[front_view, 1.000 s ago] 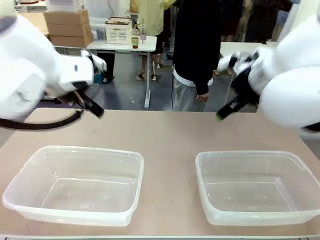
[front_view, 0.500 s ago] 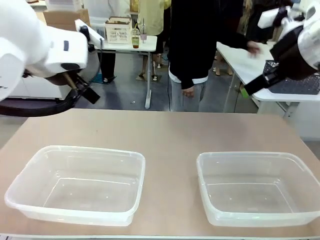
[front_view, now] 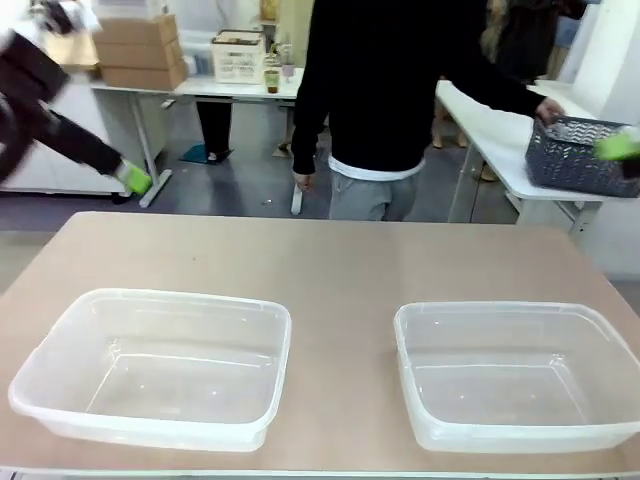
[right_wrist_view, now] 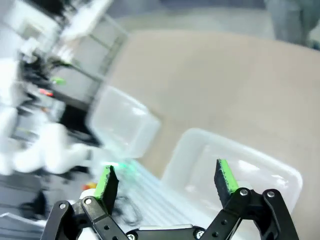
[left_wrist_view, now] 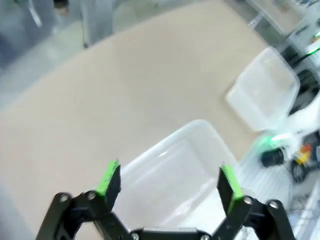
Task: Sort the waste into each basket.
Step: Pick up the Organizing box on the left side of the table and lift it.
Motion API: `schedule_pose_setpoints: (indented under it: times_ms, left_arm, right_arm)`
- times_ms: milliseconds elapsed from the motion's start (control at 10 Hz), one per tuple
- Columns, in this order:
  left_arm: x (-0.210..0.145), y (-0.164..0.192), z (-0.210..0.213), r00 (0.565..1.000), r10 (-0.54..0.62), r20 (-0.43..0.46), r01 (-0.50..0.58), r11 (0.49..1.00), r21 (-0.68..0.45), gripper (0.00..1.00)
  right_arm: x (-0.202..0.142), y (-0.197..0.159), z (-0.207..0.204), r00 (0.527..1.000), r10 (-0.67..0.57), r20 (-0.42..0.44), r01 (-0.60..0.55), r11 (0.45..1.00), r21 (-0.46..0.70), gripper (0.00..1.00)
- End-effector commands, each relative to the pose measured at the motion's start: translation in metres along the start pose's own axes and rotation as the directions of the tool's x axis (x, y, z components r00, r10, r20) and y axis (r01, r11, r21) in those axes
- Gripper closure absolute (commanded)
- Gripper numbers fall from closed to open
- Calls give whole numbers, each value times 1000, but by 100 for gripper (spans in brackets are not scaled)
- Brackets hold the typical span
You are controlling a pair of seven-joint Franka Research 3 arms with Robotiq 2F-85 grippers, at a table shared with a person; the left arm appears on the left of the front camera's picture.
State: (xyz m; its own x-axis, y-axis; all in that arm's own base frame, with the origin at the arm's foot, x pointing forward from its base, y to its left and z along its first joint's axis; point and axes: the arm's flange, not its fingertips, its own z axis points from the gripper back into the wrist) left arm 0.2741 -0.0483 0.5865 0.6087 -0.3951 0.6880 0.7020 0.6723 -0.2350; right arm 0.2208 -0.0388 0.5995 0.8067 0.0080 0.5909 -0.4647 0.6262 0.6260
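Note:
Two clear plastic baskets stand side by side on the tan table, the left basket [front_view: 170, 297] and the right basket [front_view: 500, 307], both with nothing in them. The waste is out of view. My left gripper [front_view: 133, 178] is blurred, raised off the table's far left corner. My right gripper [front_view: 618, 147] sits at the right edge, in front of a dark lattice basket. In the left wrist view my left gripper [left_wrist_view: 169, 180] is open, high above one basket [left_wrist_view: 200, 124]. My right gripper [right_wrist_view: 166, 179] is open too, high above the other basket [right_wrist_view: 186, 159].
A person in a black top [front_view: 385, 80] stands at the far side, one hand [front_view: 548, 108] reaching to a dark blue-grey lattice basket [front_view: 570, 160] on a white side table [front_view: 490, 135]. The second basket [left_wrist_view: 265, 85] [right_wrist_view: 125, 122] lies farther off in each wrist view.
Both arms have swung up and outward, away from the table's middle to the picture's edges. The person has leaned right and stretched an arm to the dark lattice basket.

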Motion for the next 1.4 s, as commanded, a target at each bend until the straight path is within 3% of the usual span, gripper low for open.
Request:
schedule_pose_setpoints:
  times_ms: [0,200,300,900,1000,1100,1300]
  left_arm:
    - [-38,33,48,850,422,316,-380,906,-187,0]
    - [-84,53,72,707,528,469,-475,847,-238,0]
    - [-37,39,72,945,261,197,-237,962,-135,0]
    - [-37,39,72,945,261,197,-237,962,-135,0]
    - [-35,33,66,946,271,179,-252,960,-118,0]
    - [-33,26,69,969,245,41,-247,966,79,0]
    - [-50,13,72,939,298,-172,-229,915,333,0]
  right_arm:
    - [-12,-48,47,827,-521,211,417,820,393,0]
    - [-27,-73,65,752,-589,295,456,789,412,0]
    - [-25,-47,65,961,-247,127,217,953,212,0]
    - [-25,-44,59,958,-267,100,244,949,199,0]
    - [-2,-16,18,974,-225,2,223,967,128,0]
    - [25,32,-58,967,-229,-112,232,973,11,0]
    - [32,106,-213,948,-158,-275,119,981,-152,0]
